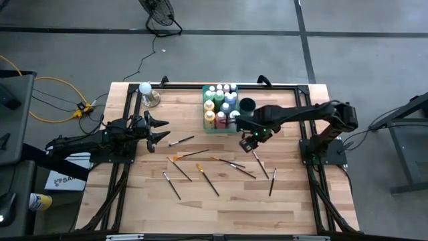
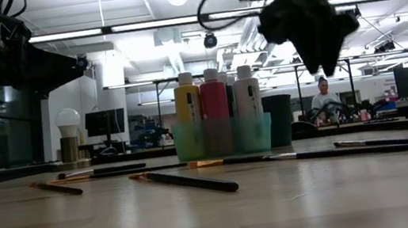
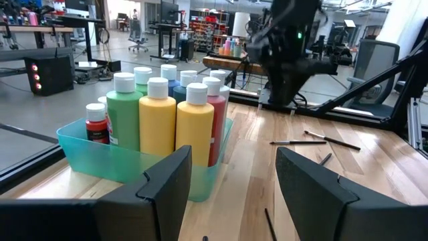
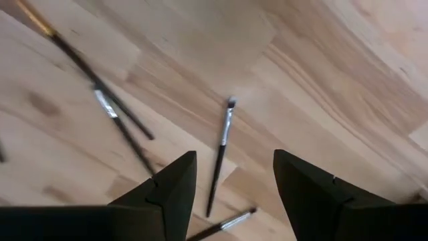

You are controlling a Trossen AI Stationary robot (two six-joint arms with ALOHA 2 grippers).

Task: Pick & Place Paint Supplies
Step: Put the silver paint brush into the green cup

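Right gripper (image 1: 249, 142) hangs above the tabletop (image 1: 221, 207), jaws open and empty, pointed down. From its wrist camera I see 1 thin brush (image 4: 221, 155) lying just ahead of the gap between the jaws, bristle end away, with more brushes (image 4: 100, 94) off to one side. The teal bin (image 3: 120, 161) of white-capped paint bottles (image 3: 194, 124) sits just behind this gripper, already well filled; a dark cup (image 1: 247, 105) stands beside it. Left gripper (image 1: 157, 128) waits at its own side, jaws open, facing the bin. My read: the step is picking a brush. To do it well I would centre the jaws across the handle, turn the wrist so they cross it squarely, descend until nearly touching wood, then close. The handle is thin and may roll.
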